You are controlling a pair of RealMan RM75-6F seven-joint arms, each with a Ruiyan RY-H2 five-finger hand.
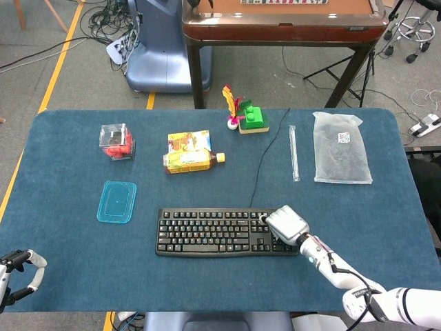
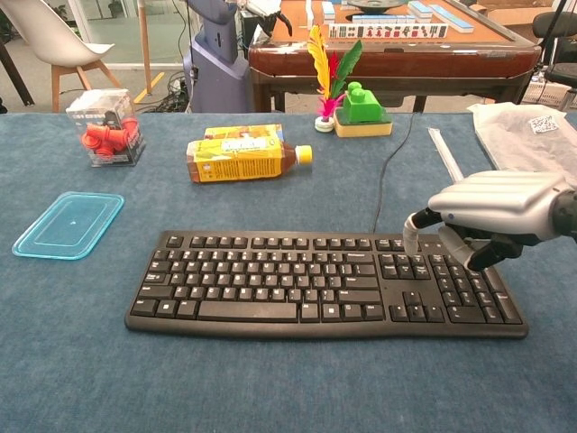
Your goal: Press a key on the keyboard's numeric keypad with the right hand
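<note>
Blue felt covers the table; from the head camera your right hand (image 1: 287,224) hides the keypad end of the keyboard (image 1: 213,232), and your left hand (image 1: 17,270) waits empty, fingertips touching. From the chest camera, fingers (image 2: 412,233) are curled, holding nothing. You needn't grip: the rigid, light board may slide, so tap one key straight down.

Right hand (image 2: 491,216) sits low over the numeric keypad (image 2: 464,289) end of the keyboard (image 1: 224,232), fingers curled, nothing between it & the keys. Cable (image 1: 265,162) runs from the kbd back edge toward the far side, only thing crossing that lane. Bare cloth right of kbd out to the table (image 1: 386,227) edge. Clear tube (image 1: 293,153) & plastic bag (image 1: 342,147) lie well behind. Bottle (image 1: 187,153) and blue lid (image 1: 116,201) on left side, well apart from the keypad. Left hand (image 1: 17,272) at near-left corner, off the work area.
</note>
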